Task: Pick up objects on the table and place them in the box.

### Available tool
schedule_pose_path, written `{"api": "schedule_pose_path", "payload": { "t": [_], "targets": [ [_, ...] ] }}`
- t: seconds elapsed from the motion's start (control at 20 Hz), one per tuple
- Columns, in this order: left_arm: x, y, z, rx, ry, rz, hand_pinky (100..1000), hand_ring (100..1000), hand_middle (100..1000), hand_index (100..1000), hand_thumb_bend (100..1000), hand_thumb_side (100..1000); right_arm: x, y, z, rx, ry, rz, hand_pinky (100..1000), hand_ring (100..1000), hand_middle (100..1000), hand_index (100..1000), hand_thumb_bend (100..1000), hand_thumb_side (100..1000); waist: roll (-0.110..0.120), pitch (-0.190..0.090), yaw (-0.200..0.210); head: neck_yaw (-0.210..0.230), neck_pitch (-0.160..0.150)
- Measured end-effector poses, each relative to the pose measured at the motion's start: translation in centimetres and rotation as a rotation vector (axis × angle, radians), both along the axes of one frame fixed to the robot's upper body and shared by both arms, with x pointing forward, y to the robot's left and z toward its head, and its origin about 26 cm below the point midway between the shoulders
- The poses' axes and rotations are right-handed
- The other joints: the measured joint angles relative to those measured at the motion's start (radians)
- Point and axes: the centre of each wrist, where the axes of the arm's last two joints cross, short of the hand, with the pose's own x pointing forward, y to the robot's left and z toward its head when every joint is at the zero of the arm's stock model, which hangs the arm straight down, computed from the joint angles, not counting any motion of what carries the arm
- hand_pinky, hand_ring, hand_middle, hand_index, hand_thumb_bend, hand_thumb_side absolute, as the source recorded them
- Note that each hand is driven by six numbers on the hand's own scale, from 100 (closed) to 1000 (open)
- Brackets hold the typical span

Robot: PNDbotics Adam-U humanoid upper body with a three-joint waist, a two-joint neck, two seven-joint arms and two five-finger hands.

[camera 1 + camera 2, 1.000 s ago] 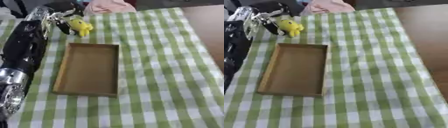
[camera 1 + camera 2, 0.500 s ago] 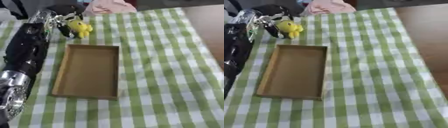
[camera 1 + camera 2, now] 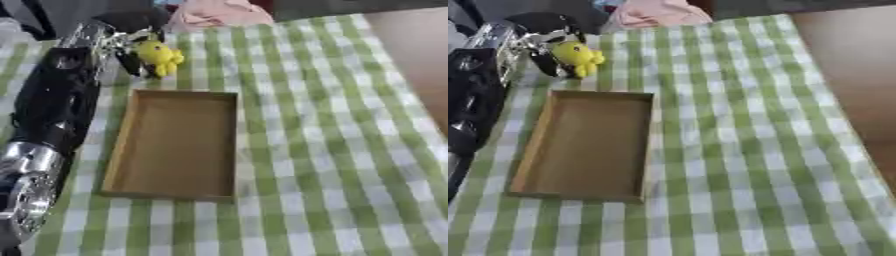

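Box (image 3: 175, 145) lying on the green-and-white checked cloth (image 3: 332, 150), long side running away from the camera, brown inside and holding nothing. Showing no label, brand or writing anywhere on box, toy or cloth.

Reaching in along the left edge – left arm (image 3: 52, 110), black with a silver joint low in the corner, stretching toward the far end of the table. Ending in the left hand (image 3: 118, 47) just beyond the box's far left corner, fingers curling round a small yellow toy (image 3: 159, 56). Toy sitting right against the hand's dark fingers, its rounded head uppermost and stubby parts pointing down toward the box's far rim; whether resting on the cloth or lifted clear of it – impossible to tell. Lying just outside the box, not over its opening.

Showing at the far edge of the table, a heap of pink fabric (image 3: 658, 12), well apart from the box and just beyond the hand. Showing bare brown tabletop (image 3: 850, 65) past the cloth's right edge.

Not appearing in either view: the right hand.
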Motion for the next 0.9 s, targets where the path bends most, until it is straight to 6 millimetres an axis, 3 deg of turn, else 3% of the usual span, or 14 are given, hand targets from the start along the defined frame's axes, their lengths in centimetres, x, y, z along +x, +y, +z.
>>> {"api": "schedule_pose_path", "payload": {
  "t": [0.15,0.9],
  "targets": [
    [-0.01,0.04,0.02,-0.003,0.016,0.007,517,738,764,740,393,100,0.00,-0.01,-0.01,0.000,0.001,0.000,705,637,537,858,100,655,0.000,0.001,-0.001,0.003,-0.001],
    [-0.06,0.17,-0.06,-0.011,-0.016,0.038,291,586,623,607,382,100,0.03,-0.16,-0.32,-0.001,0.011,-0.001,705,638,536,859,100,655,-0.001,0.001,-0.006,0.005,-0.002]
  ]
}}
